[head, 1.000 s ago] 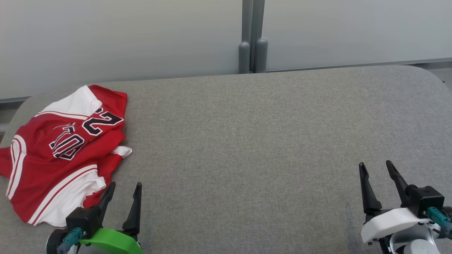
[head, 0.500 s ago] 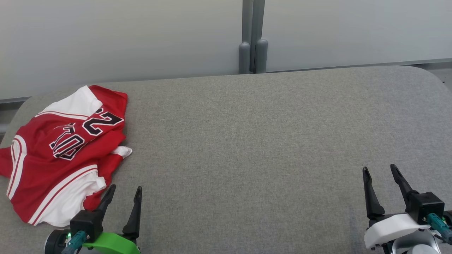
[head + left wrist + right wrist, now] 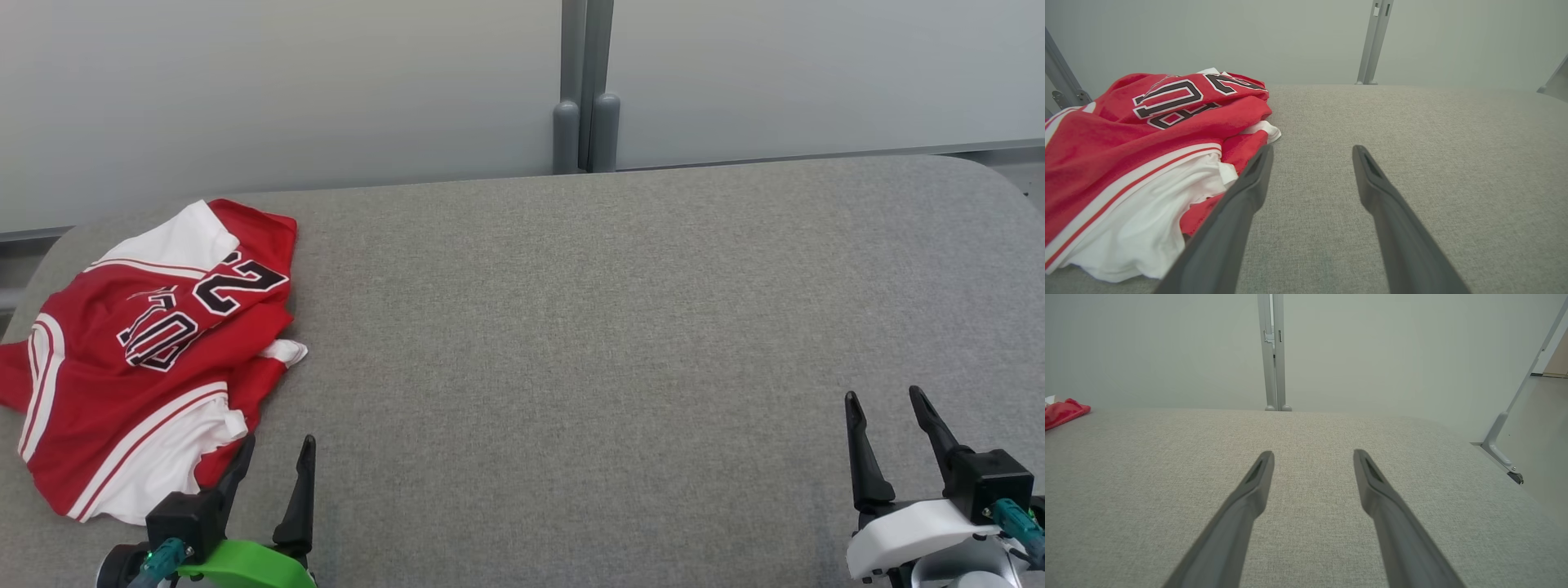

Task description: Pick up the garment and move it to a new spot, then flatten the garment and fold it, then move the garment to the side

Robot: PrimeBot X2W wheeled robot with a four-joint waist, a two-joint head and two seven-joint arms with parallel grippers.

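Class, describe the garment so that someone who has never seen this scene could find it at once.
Start at the wide grey fabric-topped table before the pale partition wall. At its left end, next to the robot's left hand, lies a crumpled jersey. Red cloth, white panels and black numerals set it apart from the plain grey around it.

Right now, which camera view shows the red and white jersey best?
The head view: nearly the whole jersey lies crumpled in sight from above, black numbers included. The left wrist view shows its near side close, cropped at the left edge. The right wrist view catches a small red corner far left.
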